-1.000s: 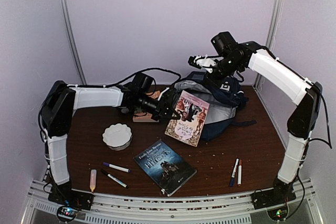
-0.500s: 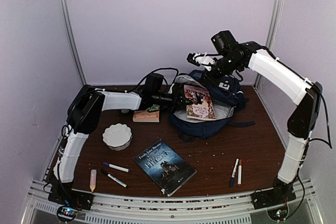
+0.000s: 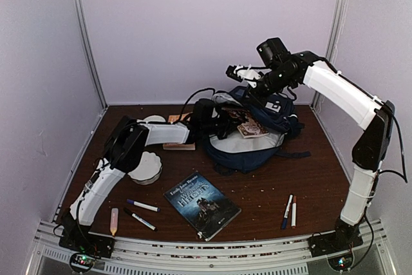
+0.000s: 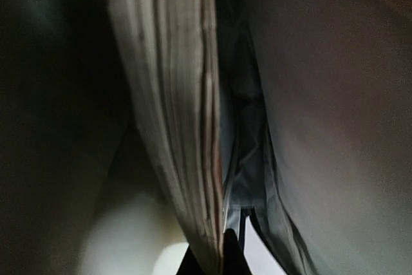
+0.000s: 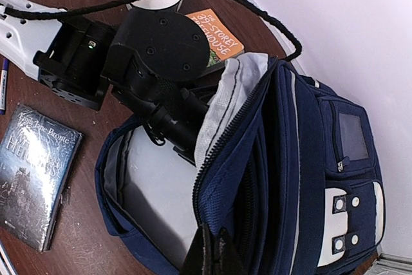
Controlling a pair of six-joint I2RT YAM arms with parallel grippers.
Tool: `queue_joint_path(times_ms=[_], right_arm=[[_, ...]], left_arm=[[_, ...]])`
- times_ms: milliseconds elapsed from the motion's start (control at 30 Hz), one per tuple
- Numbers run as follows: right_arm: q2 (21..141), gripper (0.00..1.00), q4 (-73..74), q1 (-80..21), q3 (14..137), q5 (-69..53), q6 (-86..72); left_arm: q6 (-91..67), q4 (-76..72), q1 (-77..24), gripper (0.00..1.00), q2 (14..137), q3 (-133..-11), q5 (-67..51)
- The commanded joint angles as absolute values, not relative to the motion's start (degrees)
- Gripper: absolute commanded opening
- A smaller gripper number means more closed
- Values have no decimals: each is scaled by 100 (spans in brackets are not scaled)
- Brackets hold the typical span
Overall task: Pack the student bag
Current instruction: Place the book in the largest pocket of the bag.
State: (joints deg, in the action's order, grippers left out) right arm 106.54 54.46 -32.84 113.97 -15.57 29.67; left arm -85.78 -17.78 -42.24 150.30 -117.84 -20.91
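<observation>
1. Navy fabric marks the bag (image 3: 248,149), which lies at the far side of the table (image 3: 315,178), right of centre, with its main compartment unzipped and gaping toward the left.
2. The right gripper (image 5: 209,254) is clamped on the bag's upper rim and holds it lifted, so the mouth stands wide.
3. The left gripper (image 4: 212,263) reaches into that mouth from the left, closed on a pink book (image 3: 248,123). The left wrist view shows the page edges against pale lining.
4. The pink book is partly inside, with its cover visible in the opening from above. I judge this the first item going in, not yet released or seated; whether anything lies deeper in the bag cannot be told.
5. Outside the bag:
   - an orange book (image 5: 215,37) just beside it on the left;
   - a dark book (image 3: 201,204) near the centre front;
   - a white dish (image 3: 147,167) at the left.
6. Nearer the front edge:
   - two pens (image 3: 142,205) and a small tube (image 3: 114,221) on the left;
   - two more pens (image 3: 288,209) on the right.
7. Most of the packing is left to do, and the zip is open.
</observation>
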Motion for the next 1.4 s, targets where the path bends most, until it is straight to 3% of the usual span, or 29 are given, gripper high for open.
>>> queue_joint_path(times_ms=[0,333,367,500,667,967,1200,1367], right_arm=[[10409,0,5133,-3401,11495,-1930,2909],[10427,0,5040,-3406,11310,-1831,2909],[10443,0,5038,-3402,11307,-1816,2911],[10483,0,5036,-3397,11263,-1757,2911],[10505,0,4952,-3332,11153,-1562,2952],[10438,0,4948,-2989,10592,-1597,3111],[10243,0,4867,-2776,10105,-1607,3163],[10229,0,5227,-2731,10013,-2155,3527]], left_arm=[[-8462,-1953,-4235,0,15357,-12884,-1187],[-9071,-1379,-4394,0,15700,-13217,-1116],[-9108,-1345,-4394,3,15694,-13188,-1158],[-9252,-1165,-4395,31,15652,-13013,-1423],[-9282,-1150,-4395,45,15374,-12515,-1682],[-8857,-1381,-4351,55,13762,-10580,-1791],[-8952,-1553,-4326,55,12946,-9511,-2117],[-8031,-437,-4236,53,12347,-9226,-2380]])
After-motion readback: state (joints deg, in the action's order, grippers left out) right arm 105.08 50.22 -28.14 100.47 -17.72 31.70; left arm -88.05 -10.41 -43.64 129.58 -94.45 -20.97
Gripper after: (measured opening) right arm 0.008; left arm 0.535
